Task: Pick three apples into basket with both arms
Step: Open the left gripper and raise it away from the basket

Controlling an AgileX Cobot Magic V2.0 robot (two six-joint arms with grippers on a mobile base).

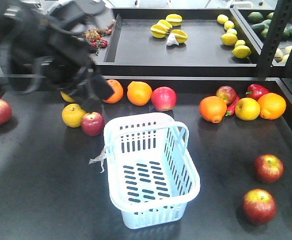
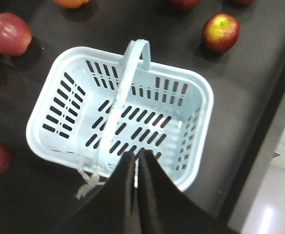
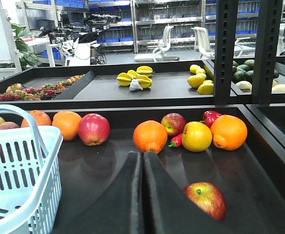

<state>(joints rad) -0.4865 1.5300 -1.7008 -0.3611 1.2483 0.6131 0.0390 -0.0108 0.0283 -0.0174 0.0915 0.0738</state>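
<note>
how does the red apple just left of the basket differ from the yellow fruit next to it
Colour: the red apple is dark red, while the yellow fruit is yellow-orange.
Size: the red apple looks a little smaller than the yellow fruit.
Place: the red apple sits nearer the basket, and the yellow fruit lies farther back and to the left.
Both are round, stem side up, side by side on the dark table.

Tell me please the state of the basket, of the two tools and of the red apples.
Basket, upright, empty.
Left tool, shut, holding nothing.
Right tool, shut, holding nothing.
Red apples, all lying on the table, none in the basket.
</note>
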